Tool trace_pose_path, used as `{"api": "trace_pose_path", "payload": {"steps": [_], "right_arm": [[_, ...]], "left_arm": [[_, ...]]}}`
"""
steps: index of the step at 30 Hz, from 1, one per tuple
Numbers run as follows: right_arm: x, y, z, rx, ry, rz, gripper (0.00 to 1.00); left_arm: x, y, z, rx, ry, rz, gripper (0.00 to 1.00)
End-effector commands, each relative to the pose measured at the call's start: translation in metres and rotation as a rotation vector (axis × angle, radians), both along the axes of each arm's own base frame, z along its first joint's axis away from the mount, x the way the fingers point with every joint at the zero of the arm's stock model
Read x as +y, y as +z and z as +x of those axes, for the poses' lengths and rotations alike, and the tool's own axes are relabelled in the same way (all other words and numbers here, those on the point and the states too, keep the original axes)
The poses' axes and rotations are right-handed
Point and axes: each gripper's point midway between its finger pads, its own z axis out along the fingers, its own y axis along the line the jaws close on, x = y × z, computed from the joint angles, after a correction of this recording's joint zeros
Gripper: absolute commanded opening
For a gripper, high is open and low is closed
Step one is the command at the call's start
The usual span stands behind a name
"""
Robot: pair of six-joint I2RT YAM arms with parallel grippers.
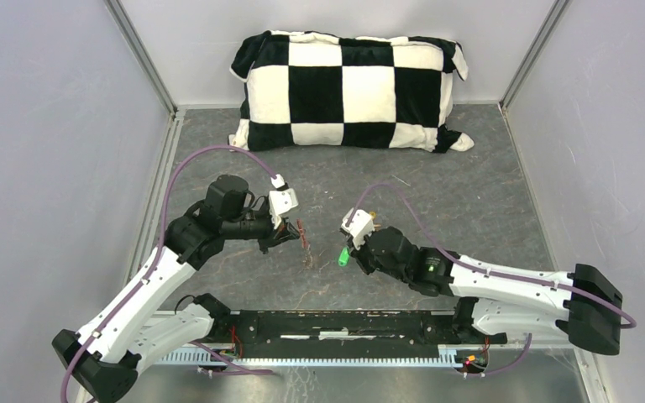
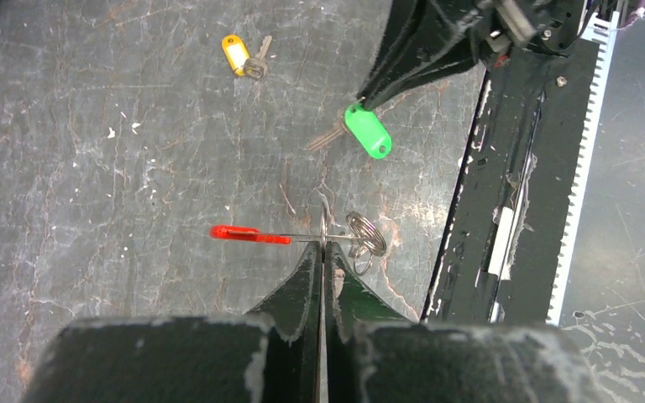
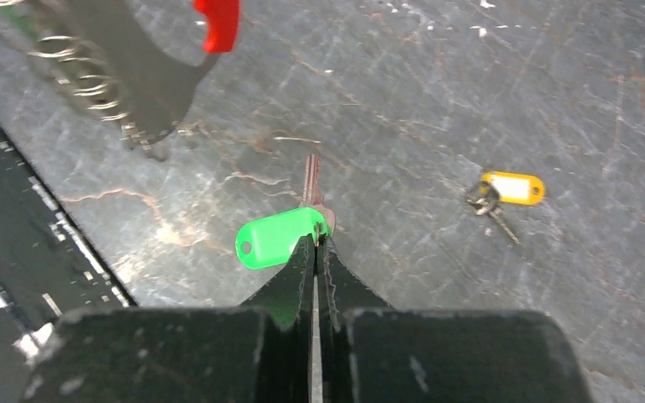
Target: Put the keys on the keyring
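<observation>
Near the table's (image 1: 470, 210) middle, left gripper (image 2: 323, 245) pinches the keyring (image 2: 367, 234), red tag (image 2: 249, 234) pointing to 12 o'clock. The right gripper (image 3: 317, 241), clamped on the green key (image 3: 279, 238), hovers close by; yellow key (image 3: 508, 188) lies at its 1 o'clock. Threading stage, seemingly: next, key's hole must meet the ring's split.

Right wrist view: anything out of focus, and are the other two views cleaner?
Right wrist: the keyring and its red tag at top left are blurred, close to the lens; the green key is sharp. Left wrist: the keyring is crisp. Top external: even light, soft shadows, the keyring barely resolved.
</observation>
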Motion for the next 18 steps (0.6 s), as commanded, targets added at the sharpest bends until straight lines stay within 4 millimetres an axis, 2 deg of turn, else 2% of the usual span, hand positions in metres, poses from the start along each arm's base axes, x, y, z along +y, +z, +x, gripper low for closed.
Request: {"api": "trace_pose_path", "payload": {"steps": [1,7,12,18], "right_arm": [[0.012,0.035,-0.004,-0.062,-0.045,0.159,0.01],[0.052,0.085,-0.019,-0.082,0.051,0.26,0.01],[0.078,0.098,-0.016,-0.093,0.022,0.25,0.01],[0.086,0.106,0.001,-0.17,-0.086,0.189,0.01]], "left_arm": [[0.003,0.017,0.0,-0.002,0.043,-0.022,0.02],[0.007,0.007,0.008,-0.002,0.06,0.034,0.02],[0.006,0.007,0.009,0.004,0.062,0.034,0.02],[0.008,0.008,0.008,-0.019,0.069,0.03,0.02]]}}
